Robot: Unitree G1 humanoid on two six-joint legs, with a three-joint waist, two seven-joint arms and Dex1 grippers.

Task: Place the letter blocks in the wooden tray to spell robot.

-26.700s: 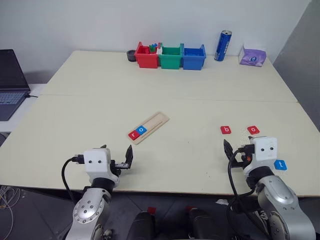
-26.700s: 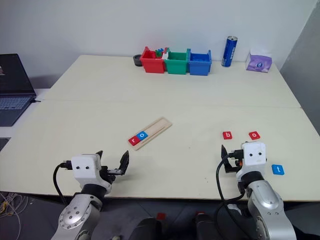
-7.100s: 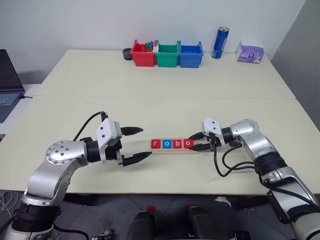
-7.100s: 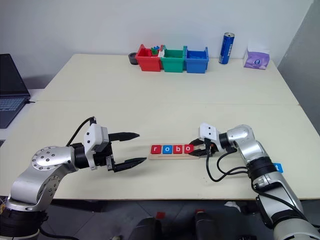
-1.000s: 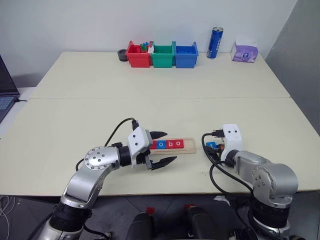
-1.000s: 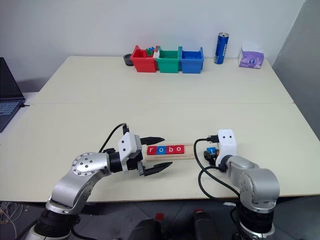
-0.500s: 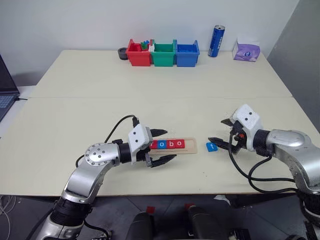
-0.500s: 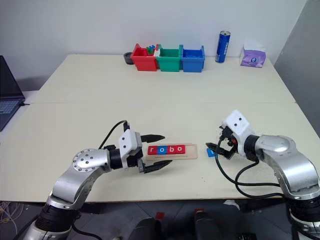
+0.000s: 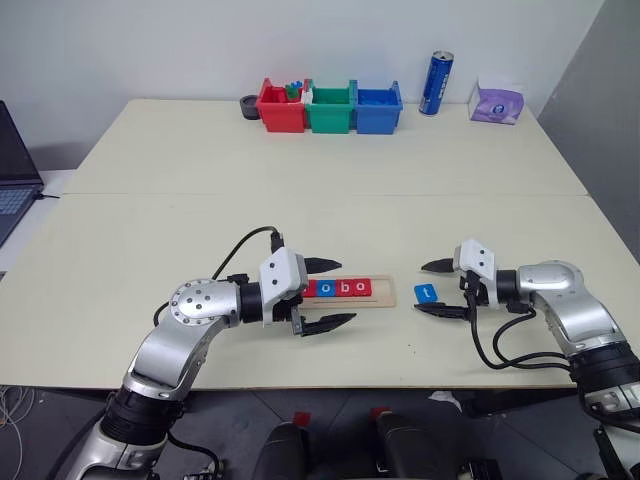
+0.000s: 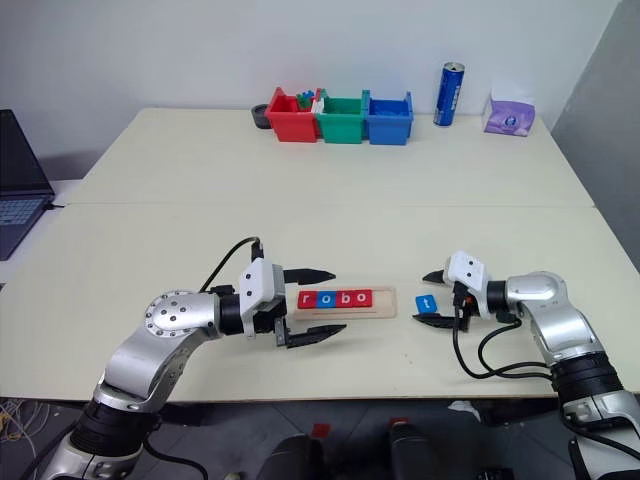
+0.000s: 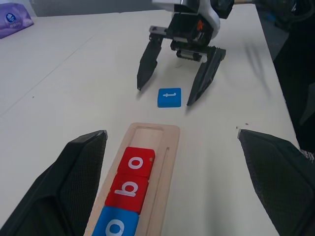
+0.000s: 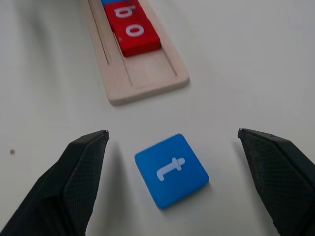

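tray (image 9: 345,291): r-o-b-o in, end slot free
t tile (image 9: 427,293): flat on table, skewed
R gripper (image 9: 437,288): jaws apart, straddling tile; square up, pinch edges
L gripper (image 9: 326,294): jaws apart at tray

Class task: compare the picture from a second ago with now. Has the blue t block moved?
No. The blue t block still lies flat on the table beside the wooden tray, just past its empty end.

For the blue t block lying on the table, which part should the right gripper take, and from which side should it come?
Probably its two opposite side edges. The blue t block lies flat on the table, just off the open end of the wooden tray, so only the thin edges offer purchase. The right gripper already straddles it with open fingers; coming lower from that far side seems best.
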